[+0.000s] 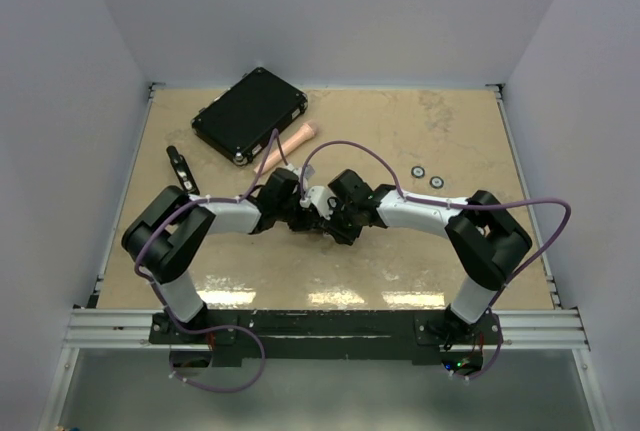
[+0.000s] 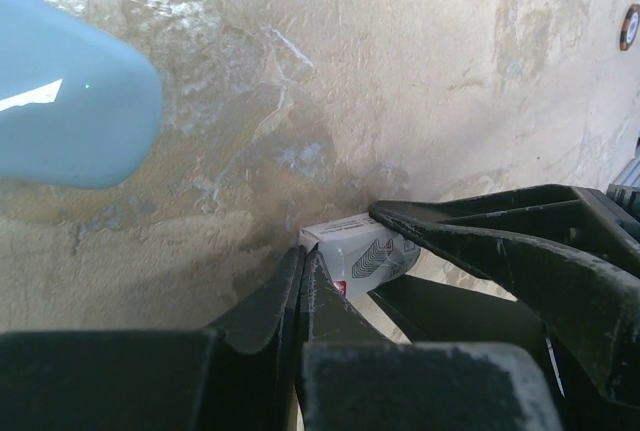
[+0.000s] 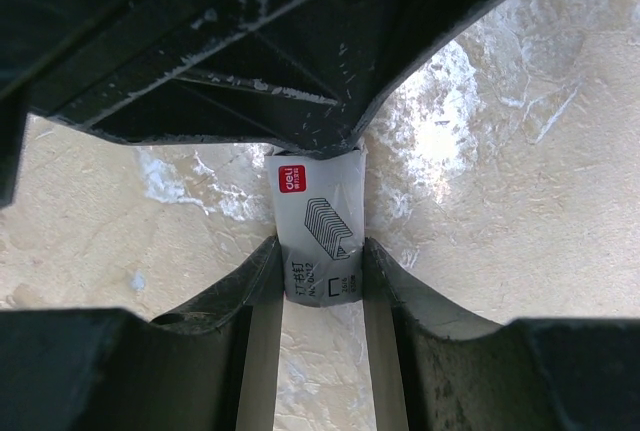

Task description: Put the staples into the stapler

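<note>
A small grey-white staple box (image 3: 315, 211) with a red label hangs just above the table, and my right gripper (image 3: 320, 251) is shut on its two sides. My left gripper (image 2: 303, 253) is shut, fingertips pressed together against the near corner of the box (image 2: 365, 251). Whether it pinches a flap cannot be told. In the top view the two grippers, left (image 1: 303, 203) and right (image 1: 324, 205), meet nose to nose at the table's middle. The staples themselves are hidden. A long pink thing (image 1: 298, 137) lies behind them, and a small black stapler (image 1: 178, 165) lies at the far left.
A black case (image 1: 250, 114) lies at the back left beside the long pink thing. Two small black rings (image 1: 428, 177) sit to the right; one ring (image 2: 630, 27) shows at the left wrist view's edge. A blurred pale blue shape (image 2: 70, 91) fills that view's upper left.
</note>
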{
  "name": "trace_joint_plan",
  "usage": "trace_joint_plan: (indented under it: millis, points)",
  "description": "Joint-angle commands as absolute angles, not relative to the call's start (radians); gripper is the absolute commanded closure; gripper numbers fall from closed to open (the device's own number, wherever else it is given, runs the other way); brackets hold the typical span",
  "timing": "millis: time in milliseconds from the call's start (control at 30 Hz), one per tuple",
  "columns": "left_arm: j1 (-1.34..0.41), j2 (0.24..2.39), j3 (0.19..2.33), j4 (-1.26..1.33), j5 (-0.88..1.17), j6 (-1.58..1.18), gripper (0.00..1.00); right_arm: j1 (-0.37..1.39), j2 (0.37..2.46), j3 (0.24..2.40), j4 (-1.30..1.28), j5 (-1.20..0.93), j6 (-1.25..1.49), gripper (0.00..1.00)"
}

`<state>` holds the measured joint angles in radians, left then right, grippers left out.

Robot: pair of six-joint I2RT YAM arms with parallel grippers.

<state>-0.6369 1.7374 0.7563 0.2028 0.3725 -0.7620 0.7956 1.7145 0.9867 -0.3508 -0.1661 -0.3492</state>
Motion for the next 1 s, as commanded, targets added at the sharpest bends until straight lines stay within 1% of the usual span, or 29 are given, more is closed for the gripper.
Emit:
trace_joint_plan:
  millis: [0, 400, 567, 667, 800, 967]
  points:
    - [-0.66, 1.684, 0.788, 0.105, 0.304, -0.695, 1.0, 0.811, 1.698, 0.979, -0.325, -0.158, -0.36, 0.69]
    - [-0.617, 1.582, 0.802, -0.043, 0.21, -0.626, 1.0, 0.828, 1.71, 0.976, -0.331, -0.115, -0.36, 0.68]
    - [-0.604, 1.571, 0.785, -0.052, 0.201, -0.611, 1.0, 0.839, 1.717, 0.979, -0.342, -0.083, -0.36, 0.64]
    - [-0.604, 1.562, 0.775, -0.049, 0.207, -0.604, 1.0, 0.845, 1.721, 0.982, -0.351, -0.065, -0.359, 0.59]
    - [-0.604, 1.56, 0.749, -0.017, 0.23, -0.618, 1.0, 0.848, 1.721, 0.992, -0.36, -0.058, -0.354, 0.46]
    - [-0.604, 1.562, 0.724, 0.018, 0.244, -0.627, 1.0, 0.848, 1.71, 0.992, -0.365, -0.052, -0.35, 0.43]
